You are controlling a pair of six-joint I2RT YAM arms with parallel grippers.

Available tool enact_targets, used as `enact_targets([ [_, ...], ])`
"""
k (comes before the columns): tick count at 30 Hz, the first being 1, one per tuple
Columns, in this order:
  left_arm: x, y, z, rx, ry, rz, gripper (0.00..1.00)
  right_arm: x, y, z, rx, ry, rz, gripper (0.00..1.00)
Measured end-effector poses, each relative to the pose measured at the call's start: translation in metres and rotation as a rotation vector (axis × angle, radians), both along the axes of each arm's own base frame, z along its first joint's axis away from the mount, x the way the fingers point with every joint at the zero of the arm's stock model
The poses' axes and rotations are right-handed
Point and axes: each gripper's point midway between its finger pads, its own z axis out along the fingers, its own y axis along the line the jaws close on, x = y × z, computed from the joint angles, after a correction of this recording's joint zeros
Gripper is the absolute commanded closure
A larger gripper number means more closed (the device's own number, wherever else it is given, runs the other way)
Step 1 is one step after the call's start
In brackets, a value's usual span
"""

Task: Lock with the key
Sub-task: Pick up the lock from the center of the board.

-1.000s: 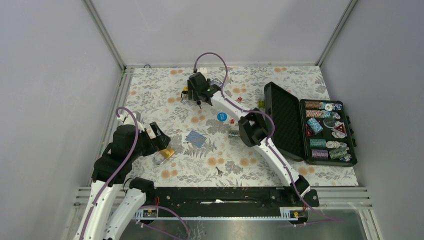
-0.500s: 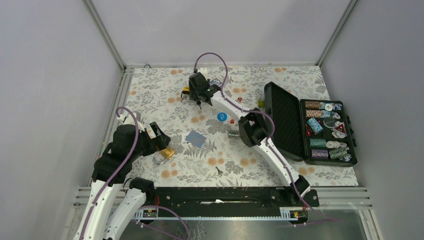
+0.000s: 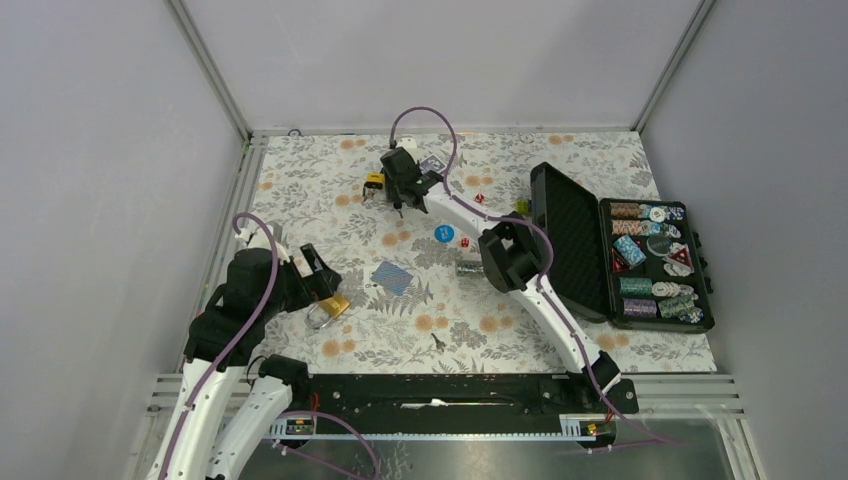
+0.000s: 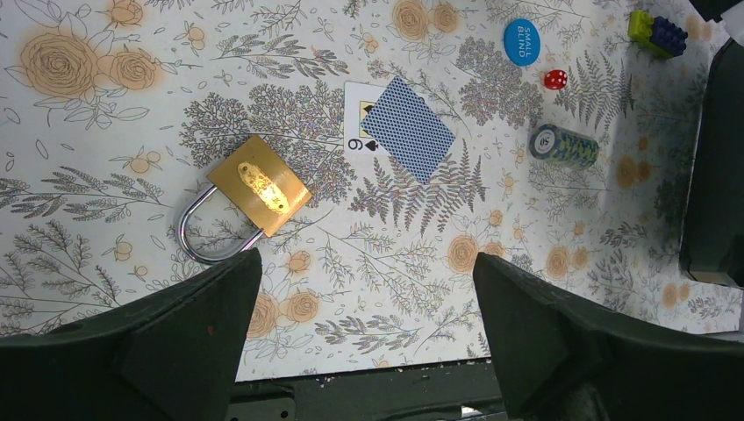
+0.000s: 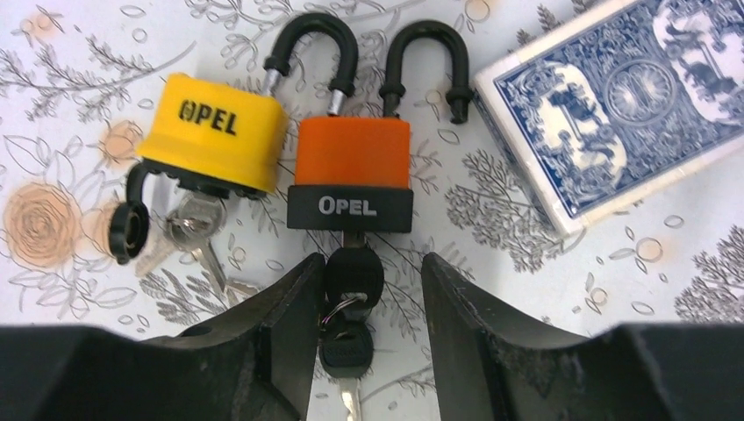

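The orange padlock (image 5: 353, 167) has an orange top, a black base band printed OPEL and a black-sleeved shackle (image 5: 425, 44) that stands open, its free leg hanging outside the body on the right. A black-headed key (image 5: 354, 274) sits in the keyway, with a ring and a second key below it. The lock lies flat at the far side of the table, left of centre. Its long axis runs roughly far to near, shackle far and key near. The right gripper (image 5: 370, 267) straddles the key head, half closed and not clamping it, with a gap on the right. A yellow padlock (image 5: 211, 132) lies just left and a card deck (image 5: 614, 96) just right. Near left, the left gripper (image 4: 366, 263) hangs spread wide over a brass padlock (image 4: 259, 186).
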Motion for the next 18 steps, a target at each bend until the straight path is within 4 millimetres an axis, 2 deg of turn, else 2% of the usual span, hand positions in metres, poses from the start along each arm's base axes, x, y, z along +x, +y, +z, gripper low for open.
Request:
enact_targets([
  [9, 0.000, 0.000, -0.001, 0.001, 0.004, 0.000, 0.01, -0.021, -0.012, -0.001, -0.059, 0.028, 0.014, 0.51],
  [11, 0.001, 0.000, -0.002, 0.002, 0.009, -0.001, 0.01, -0.025, -0.013, -0.001, -0.063, 0.033, 0.018, 0.53],
  [16, 0.001, 0.000, -0.002, 0.003, 0.011, 0.000, 0.01, -0.036, -0.014, -0.002, -0.074, 0.044, 0.029, 0.68],
  [18, 0.001, 0.000, -0.002, 0.002, 0.011, -0.001, 0.01, -0.037, -0.012, 0.002, -0.065, 0.034, 0.031, 0.69],
])
